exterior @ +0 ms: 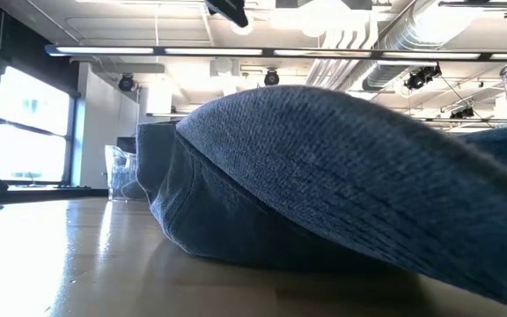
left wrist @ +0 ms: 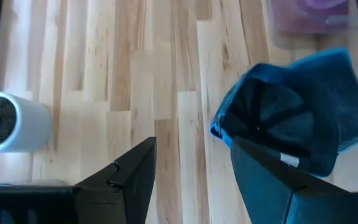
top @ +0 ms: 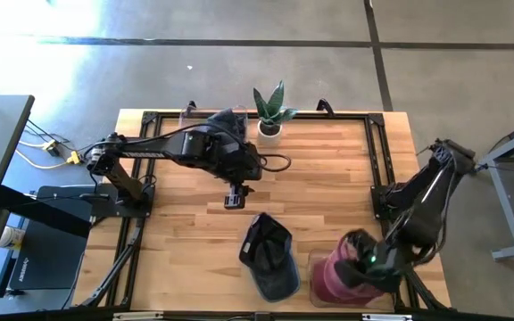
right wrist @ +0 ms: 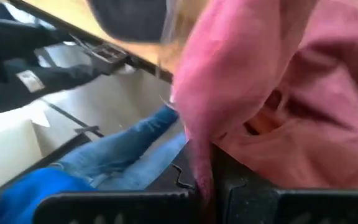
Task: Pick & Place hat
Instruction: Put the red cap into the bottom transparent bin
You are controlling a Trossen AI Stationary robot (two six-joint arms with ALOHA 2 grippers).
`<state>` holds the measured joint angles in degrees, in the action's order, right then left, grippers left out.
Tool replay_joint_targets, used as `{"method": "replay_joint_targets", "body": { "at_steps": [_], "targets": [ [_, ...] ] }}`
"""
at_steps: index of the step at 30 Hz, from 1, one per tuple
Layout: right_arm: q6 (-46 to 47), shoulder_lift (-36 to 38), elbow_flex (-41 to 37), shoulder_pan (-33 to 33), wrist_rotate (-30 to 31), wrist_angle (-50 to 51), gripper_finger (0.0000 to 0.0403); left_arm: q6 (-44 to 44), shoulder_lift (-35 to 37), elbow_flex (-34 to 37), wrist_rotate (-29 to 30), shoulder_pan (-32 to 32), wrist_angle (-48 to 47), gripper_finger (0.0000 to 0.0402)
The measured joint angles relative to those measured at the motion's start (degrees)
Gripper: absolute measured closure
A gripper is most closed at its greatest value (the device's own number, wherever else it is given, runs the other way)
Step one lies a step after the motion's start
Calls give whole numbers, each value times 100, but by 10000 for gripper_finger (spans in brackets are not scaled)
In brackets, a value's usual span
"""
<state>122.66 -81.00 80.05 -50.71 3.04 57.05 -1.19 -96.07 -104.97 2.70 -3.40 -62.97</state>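
Surface: a wooden table [top: 328, 169] is seen.
Hat: the blue hat [top: 269, 256] lies ahead of the parted, empty left gripper [left wrist: 191, 180].
Right gripper [right wrist: 213, 186]: clenched on the pink hat [top: 337, 276].
Advice: the near edge should be straddled before closing.
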Motion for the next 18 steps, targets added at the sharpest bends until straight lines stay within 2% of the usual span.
{"method": "replay_joint_targets", "body": {
  "at_steps": [6, 14, 18],
  "targets": [
    [45, -349, 0, 281, 42, -859, 400, 0, -7, 186, -34, 0, -21, 200],
    [51, -102, 54, 814, 54, -462, 400, 2, -7, 282, -190, 0, 1, 200],
    [-54, -101, 255, 1051, 275, -453, 400, 2, -7, 286, -188, 0, -18, 200]
  ]
}}
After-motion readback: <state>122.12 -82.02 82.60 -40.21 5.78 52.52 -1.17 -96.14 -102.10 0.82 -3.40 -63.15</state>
